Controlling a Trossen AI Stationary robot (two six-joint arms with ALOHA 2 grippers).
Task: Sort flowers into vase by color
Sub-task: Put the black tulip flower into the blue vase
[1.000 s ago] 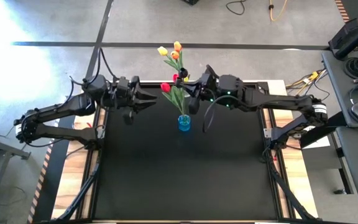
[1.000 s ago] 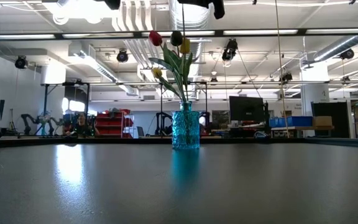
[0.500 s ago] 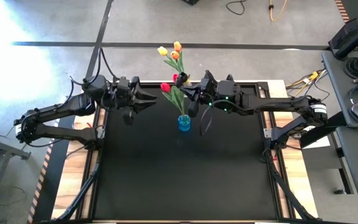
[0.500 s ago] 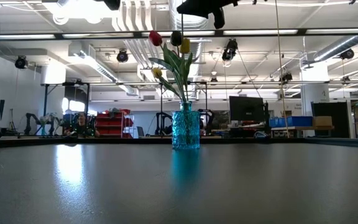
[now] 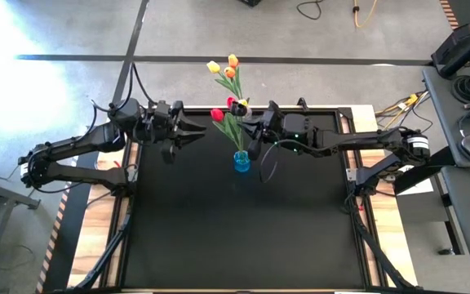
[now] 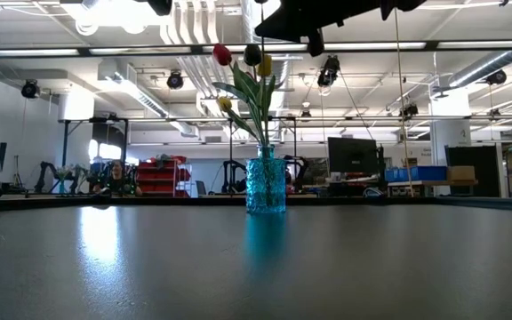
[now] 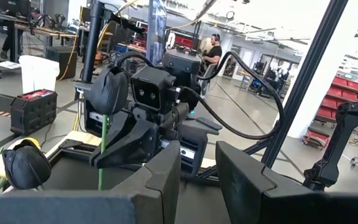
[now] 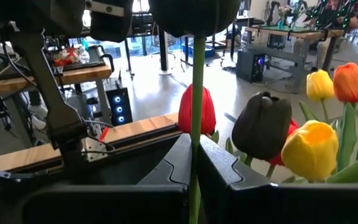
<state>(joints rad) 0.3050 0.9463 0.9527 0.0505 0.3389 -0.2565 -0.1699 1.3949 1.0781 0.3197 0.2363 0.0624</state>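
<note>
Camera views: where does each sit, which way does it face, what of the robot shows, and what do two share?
High view: overhead, facing down; both arms, left gripper and right gripper flanking the flowers.
Low view: table height, facing level at the vase; right arm above.
Left wrist view: wrist-mounted, faces the right gripper; own open fingers.
Right wrist view: wrist-mounted, faces the flowers; own fingers pinch a stem.
High and low share the vase.

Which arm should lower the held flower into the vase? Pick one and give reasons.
The right. Its gripper is already shut on a dark-headed flower's stem, just beside the blue vase. The left gripper waits off to the side, fingers open and empty.
</note>
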